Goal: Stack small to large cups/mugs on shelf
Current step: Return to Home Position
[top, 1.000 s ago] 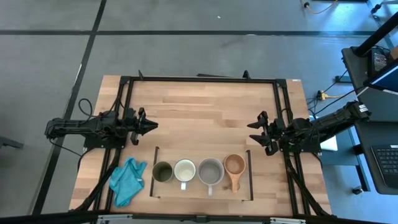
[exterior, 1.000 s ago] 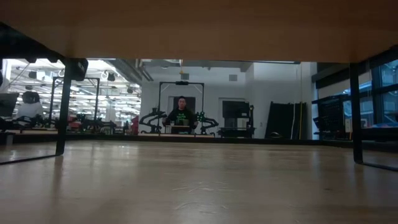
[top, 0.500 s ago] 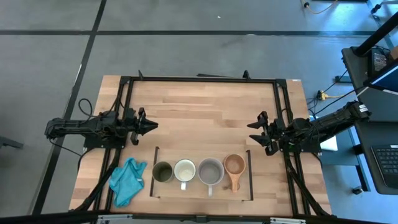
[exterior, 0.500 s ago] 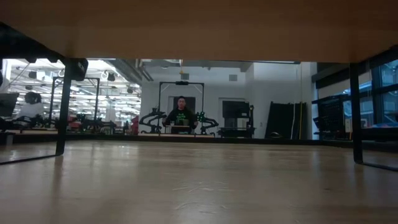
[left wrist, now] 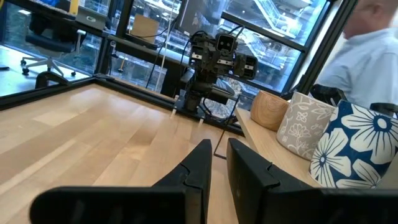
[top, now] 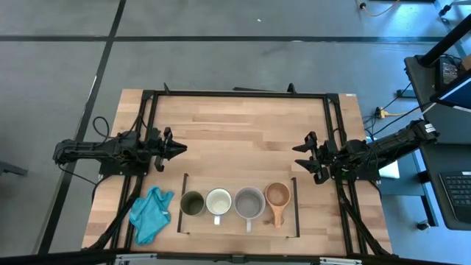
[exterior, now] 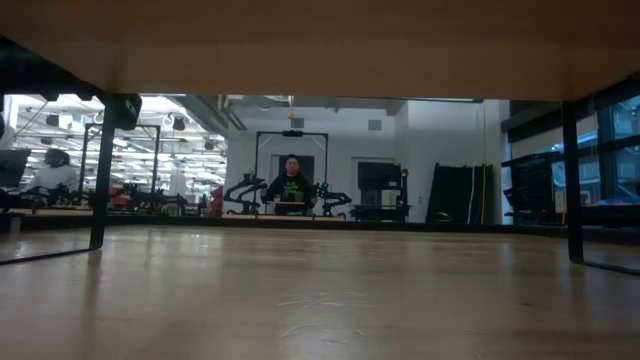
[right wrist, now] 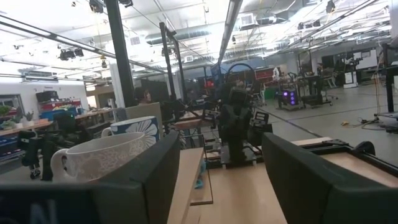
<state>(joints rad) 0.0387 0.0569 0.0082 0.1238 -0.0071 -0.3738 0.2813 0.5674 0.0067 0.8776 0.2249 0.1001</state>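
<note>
In the high view the light-wood shelf [top: 239, 224] stands near the table's near edge. On it, in a row from left to right, stand an olive-green cup [top: 192, 203], a white mug [top: 218, 200], a grey mug [top: 249, 202] and a tan wooden cup [top: 277, 194] with its long handle toward the near edge. My left gripper [top: 182, 148] waits slightly open at the table's left side, pointing right. My right gripper [top: 297, 156] waits open at the right side, pointing left. Neither touches anything. The left wrist view shows the wooden cup [left wrist: 270, 109], the grey mug [left wrist: 305, 126] and the white mug's blue flowered wall [left wrist: 351, 152].
A teal cloth [top: 149, 213] lies crumpled left of the shelf. Thin black rails [top: 296, 206] close the shelf's short ends. Bare wood [top: 239, 140] spreads between the two grippers and the far edge. The low view looks across the tabletop [exterior: 320, 290] beneath the shelf. A person in a white shirt [left wrist: 373, 43] stands beyond the table.
</note>
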